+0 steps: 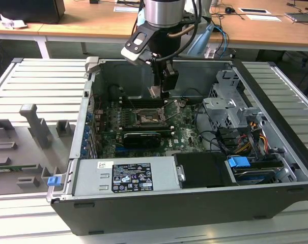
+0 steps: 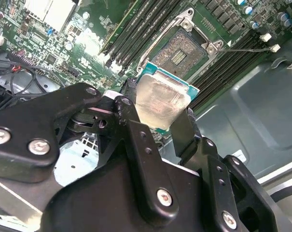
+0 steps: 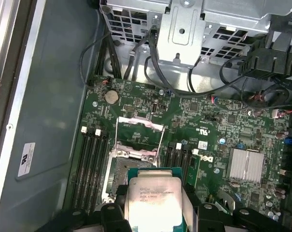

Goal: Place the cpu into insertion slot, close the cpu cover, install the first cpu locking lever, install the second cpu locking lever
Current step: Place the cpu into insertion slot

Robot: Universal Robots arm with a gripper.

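My gripper [image 1: 161, 87] hangs inside the open computer case, shut on the cpu [image 1: 155, 92]. In the second wrist view the cpu [image 2: 161, 99] shows its pale metal top and green edge, clamped between two black fingers [image 2: 129, 104]. The insertion slot [image 2: 180, 52], a dark square socket with a grey rim, lies bare on the motherboard a short way below and beyond the chip. In the first wrist view the cpu [image 3: 153, 195] overlaps the slot [image 3: 118, 170]. The cpu cover [image 3: 140, 123] stands swung open at the slot's far side, with thin wire levers [image 3: 161, 137] raised beside it.
Black memory slots [image 3: 90, 164] flank the slot on both sides. A grey drive cage [image 1: 227, 104] and loose cables [image 1: 217, 137] fill the exterior view's right of the case. The power supply [image 1: 126, 175] sits at the front, and a finned heatsink [image 3: 246, 165] is on the board.
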